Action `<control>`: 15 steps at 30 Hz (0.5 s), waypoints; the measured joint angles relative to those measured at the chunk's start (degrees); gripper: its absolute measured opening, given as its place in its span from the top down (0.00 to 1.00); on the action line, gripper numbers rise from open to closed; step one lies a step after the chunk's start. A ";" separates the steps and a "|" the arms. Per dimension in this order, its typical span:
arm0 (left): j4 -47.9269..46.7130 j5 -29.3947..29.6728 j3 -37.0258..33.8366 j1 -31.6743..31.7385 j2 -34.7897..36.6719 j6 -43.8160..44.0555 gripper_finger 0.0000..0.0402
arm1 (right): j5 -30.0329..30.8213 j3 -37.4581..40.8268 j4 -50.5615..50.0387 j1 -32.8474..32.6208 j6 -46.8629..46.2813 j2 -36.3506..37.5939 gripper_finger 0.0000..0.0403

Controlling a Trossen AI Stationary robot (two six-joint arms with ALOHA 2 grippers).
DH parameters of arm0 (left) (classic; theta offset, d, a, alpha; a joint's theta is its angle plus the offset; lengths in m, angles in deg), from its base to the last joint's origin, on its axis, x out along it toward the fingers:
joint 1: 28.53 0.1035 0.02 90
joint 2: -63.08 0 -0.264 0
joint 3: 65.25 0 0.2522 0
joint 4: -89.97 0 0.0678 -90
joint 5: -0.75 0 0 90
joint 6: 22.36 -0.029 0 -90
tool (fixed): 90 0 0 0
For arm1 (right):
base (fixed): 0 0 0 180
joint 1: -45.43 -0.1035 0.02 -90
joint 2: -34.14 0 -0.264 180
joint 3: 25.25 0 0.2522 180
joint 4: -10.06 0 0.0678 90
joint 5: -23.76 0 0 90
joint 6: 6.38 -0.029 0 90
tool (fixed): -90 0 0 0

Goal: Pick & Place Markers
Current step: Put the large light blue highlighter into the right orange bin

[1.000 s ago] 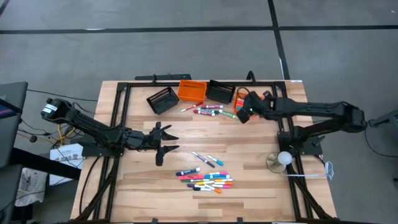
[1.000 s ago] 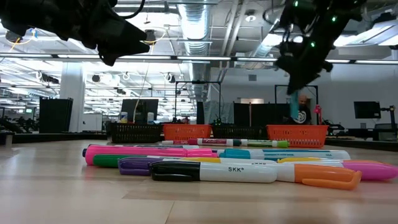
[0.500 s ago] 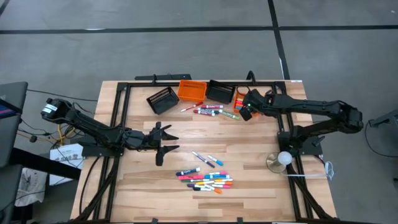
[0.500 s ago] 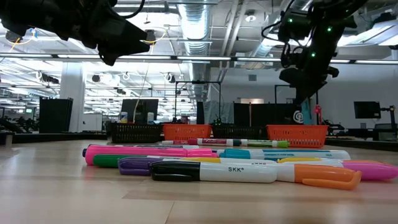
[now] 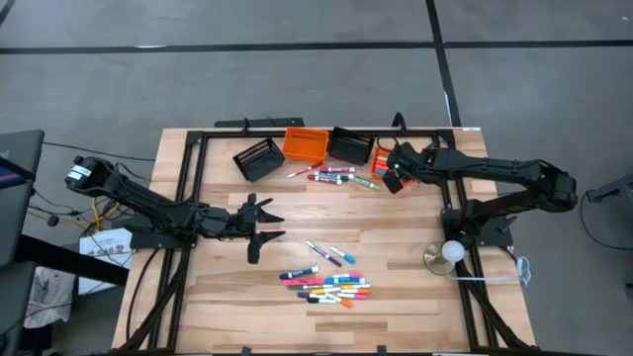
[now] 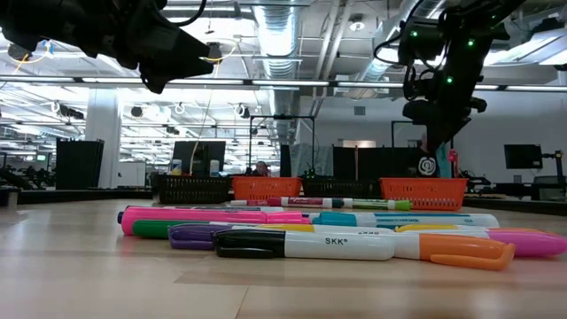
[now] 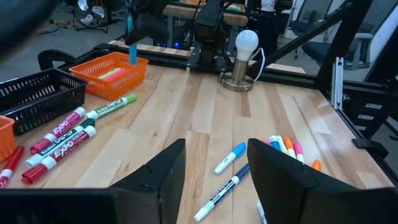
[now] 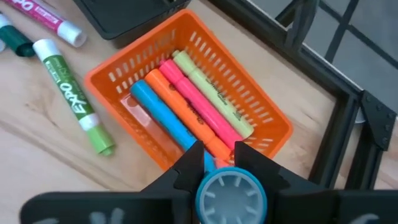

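Observation:
My right gripper point(image 5: 394, 174) hangs over the small orange bin point(image 8: 186, 118) near the table's far right and is shut on a blue marker point(image 6: 431, 146). That bin holds blue, orange, pink and yellow-green markers lying side by side. My left gripper point(image 5: 262, 229) hovers open above the table's left middle, touching nothing. A heap of coloured markers point(image 5: 331, 287) lies near the near edge. A few blue-capped ones point(image 5: 326, 250) lie beyond it. A row of red, pink and green markers point(image 5: 336, 175) lies in front of the bins. My right gripper pinches the blue marker between its two fingers point(image 8: 186, 168), coming from above and pointing down. The marker's round upper end point(image 8: 231, 196) faces the wrist camera. Its shaft point(image 8: 208, 163) runs down between the fingers toward the orange bin, lifted clear and nearly upright.
Along the far edge stand a black bin point(image 5: 259, 158), a larger orange bin point(image 5: 305, 143) and another black bin point(image 5: 350, 146). A lamp with a white bulb point(image 5: 451, 252) stands at the right edge. Black frame rails run along the table's sides and far edge.
My right gripper has carried the blue marker a short way toward the table's far right, over the small orange bin, and the marker has turned from tilted to nearly upright. It has held nearly still for the last half second.

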State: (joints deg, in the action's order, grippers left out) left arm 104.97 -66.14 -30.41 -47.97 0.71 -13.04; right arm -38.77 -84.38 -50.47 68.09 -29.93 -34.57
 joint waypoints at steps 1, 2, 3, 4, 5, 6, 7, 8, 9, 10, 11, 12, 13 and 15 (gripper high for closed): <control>0.00 0.00 0.00 0.00 0.00 0.00 0.57 | -0.34 0.00 -0.02 0.00 -0.01 0.01 0.80; 0.00 0.00 0.00 0.00 0.00 0.00 0.57 | -0.43 0.00 -0.12 0.00 0.00 0.00 0.79; 0.00 0.00 0.00 0.00 0.00 0.00 0.57 | -0.43 0.00 -0.23 0.00 0.00 0.00 0.79; 0.00 0.00 0.00 0.00 0.00 0.00 0.57 | -0.43 0.00 -0.35 0.00 0.00 0.00 0.78; 0.00 0.00 0.00 0.00 0.00 0.00 0.57 | -0.43 0.00 -0.47 0.00 0.00 0.00 0.77; 0.00 0.00 0.00 0.00 0.00 0.00 0.57 | -0.39 0.00 -0.56 0.00 0.00 0.00 0.77; 0.00 0.00 0.00 0.00 0.00 0.00 0.57 | -0.38 0.00 -0.59 0.00 0.00 0.00 0.76; 0.00 0.00 0.00 0.00 0.00 0.00 0.57 | -0.38 0.00 -0.59 0.00 0.00 0.00 0.76; 0.00 0.00 0.00 0.00 0.00 0.00 0.57 | -0.38 0.00 -0.59 0.00 0.00 0.00 0.75; 0.00 0.00 0.00 0.00 0.00 0.00 0.57 | -0.28 0.00 -0.59 0.00 0.00 0.00 0.75; 0.00 0.00 0.00 0.00 0.00 0.00 0.57 | -0.11 0.00 -0.60 0.00 0.00 0.00 0.74; 0.00 0.00 0.00 0.00 0.00 0.00 0.57 | 0.02 0.00 -0.59 0.00 0.00 0.00 0.73; 0.00 0.00 0.00 0.00 0.00 0.00 0.57 | 0.26 0.00 -0.61 0.00 0.00 0.00 0.73; 0.00 0.00 0.00 0.00 0.00 0.00 0.57 | 0.84 0.00 -0.60 0.00 0.00 0.00 0.71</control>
State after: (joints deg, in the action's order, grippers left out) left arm 104.97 -66.14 -30.41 -47.97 0.71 -13.04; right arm -37.93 -84.38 -51.07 68.09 -29.93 -34.57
